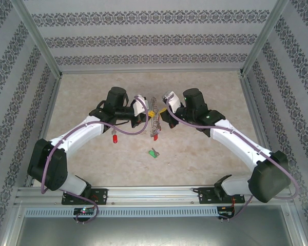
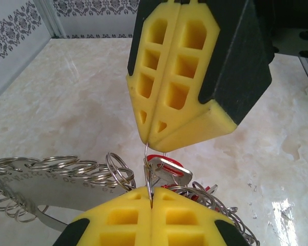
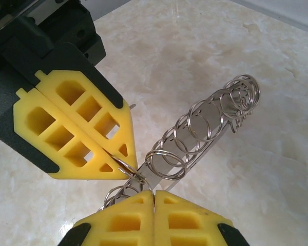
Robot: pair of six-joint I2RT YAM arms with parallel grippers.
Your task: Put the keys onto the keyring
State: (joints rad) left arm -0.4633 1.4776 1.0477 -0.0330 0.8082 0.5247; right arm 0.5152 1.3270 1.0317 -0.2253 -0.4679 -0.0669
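- Hanging above the bench [image 1: 82, 97], the keyring [image 1: 153, 122] is stretching between both hands, with small silver rings bunching along it.
- The left hand [image 2: 151, 197] and the right hand [image 3: 154, 195] are both clamping shut on the keyring, tip to tip.
- A red key [image 1: 114, 139] is lying loose on the bench near the left arm, with a green tag [image 1: 154, 153] lying apart from it.

Lab booth: alu frame [image 1: 39, 41], wallpapered walls [image 1: 154, 36].
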